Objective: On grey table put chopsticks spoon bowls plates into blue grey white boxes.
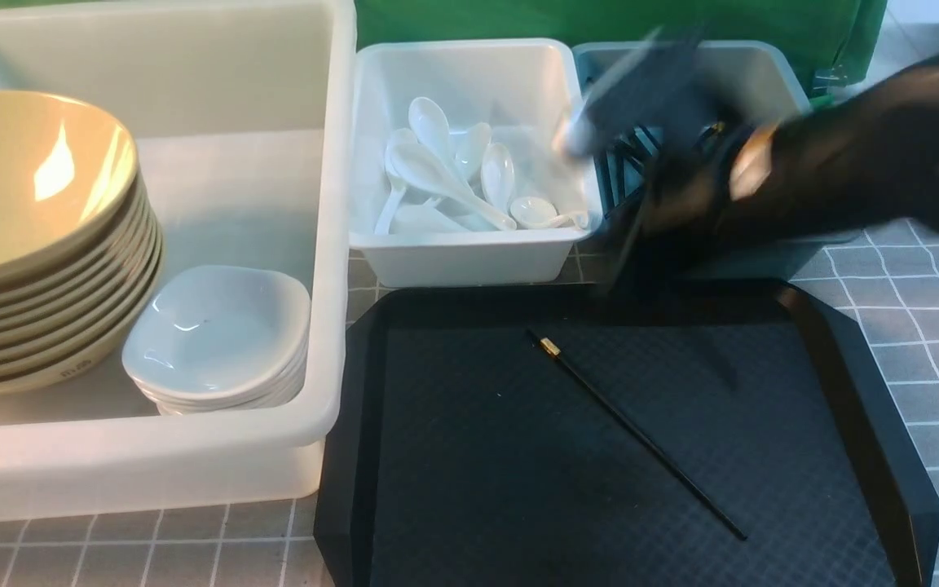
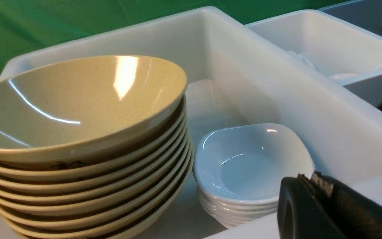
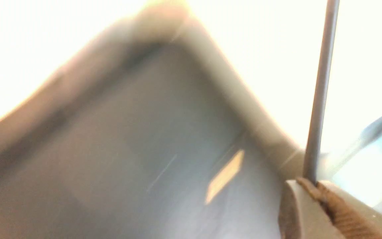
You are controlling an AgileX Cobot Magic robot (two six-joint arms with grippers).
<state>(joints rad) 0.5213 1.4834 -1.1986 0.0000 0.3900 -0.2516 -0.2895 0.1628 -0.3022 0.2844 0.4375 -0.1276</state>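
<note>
Apparently, right tool (image 3: 315, 186) shut tight around one chopstick (image 3: 322, 89)

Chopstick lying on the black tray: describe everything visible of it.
The chopstick is long, thin, straight and black, with a gold band close to one end. It looks smooth and rigid, with no visible break. It lies diagonally on the textured floor of the black tray, banded end toward the boxes; only the tray appears to touch it.

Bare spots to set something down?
Octagonal tray: both sides of the lone chopstick, left more than right. Big white tub: floor behind the plate stack, right of the bowls. Crowded: the bowl end, and the small tub's spoon pile.
</note>
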